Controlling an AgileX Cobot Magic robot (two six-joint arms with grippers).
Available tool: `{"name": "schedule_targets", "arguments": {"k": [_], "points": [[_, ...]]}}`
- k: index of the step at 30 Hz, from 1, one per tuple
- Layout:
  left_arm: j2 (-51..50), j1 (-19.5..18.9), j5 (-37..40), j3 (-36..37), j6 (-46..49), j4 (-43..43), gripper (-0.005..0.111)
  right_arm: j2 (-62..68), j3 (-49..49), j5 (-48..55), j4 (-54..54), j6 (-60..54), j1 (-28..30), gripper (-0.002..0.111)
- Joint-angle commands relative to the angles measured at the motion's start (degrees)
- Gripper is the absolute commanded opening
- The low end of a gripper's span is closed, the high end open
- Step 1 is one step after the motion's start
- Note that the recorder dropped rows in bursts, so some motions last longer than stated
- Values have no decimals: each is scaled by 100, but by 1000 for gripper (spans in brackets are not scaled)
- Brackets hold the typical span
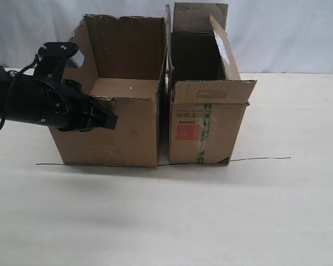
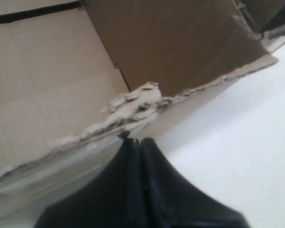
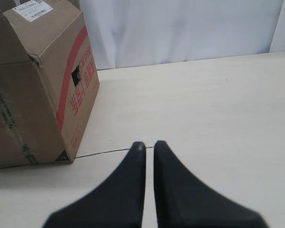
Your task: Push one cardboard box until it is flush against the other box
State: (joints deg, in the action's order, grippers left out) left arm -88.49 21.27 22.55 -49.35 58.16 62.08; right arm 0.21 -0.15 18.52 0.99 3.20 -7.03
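The wide cardboard box [image 1: 130, 130] with ragged top edges stands left of the middle. Right beside it is the narrower other box [image 1: 202, 124] with a red label and green tape. Only a thin dark slit separates their front corners. My left gripper [image 1: 112, 121] is shut and empty, its tip at the upper left of the wide box's front wall. In the left wrist view the gripper's tip [image 2: 140, 141] rests against the torn cardboard edge [image 2: 133, 105]. The right gripper [image 3: 149, 145] is shut with nothing in it, low over the table, well apart from the other box [image 3: 38, 85]. It is out of the exterior view.
A thin black line [image 1: 261, 159] runs across the light table [image 1: 172, 216] under both boxes' front edges, and it also shows past the right fingertips as a black line [image 3: 109, 152]. A white curtain [image 1: 288, 33] hangs behind the table.
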Motion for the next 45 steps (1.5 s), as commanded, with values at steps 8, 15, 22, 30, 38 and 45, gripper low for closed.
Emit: {"name": "schedule_targets", "arguments": {"k": [8, 15, 22, 30, 38, 45], "points": [[-195, 9, 761, -520, 46, 237, 0, -21, 15, -5, 6, -28, 31, 5], [1388, -592, 1086, -978, -292, -371, 0, -21, 15, -5, 6, -28, 31, 5], [340, -3080, 1010, -1107, -491, -573, 0, -21, 15, -5, 6, -28, 31, 5], [-2109, -3119, 2273, -2049, 331, 686, 0, -21, 15, -5, 6, -28, 31, 5], [-2422, -2705, 2189, -2132, 622, 964, 0, -21, 15, -5, 6, -28, 31, 5], [-2422, -2705, 2148, -2132, 646, 1030, 0, -21, 15, -5, 6, -28, 31, 5]]}}
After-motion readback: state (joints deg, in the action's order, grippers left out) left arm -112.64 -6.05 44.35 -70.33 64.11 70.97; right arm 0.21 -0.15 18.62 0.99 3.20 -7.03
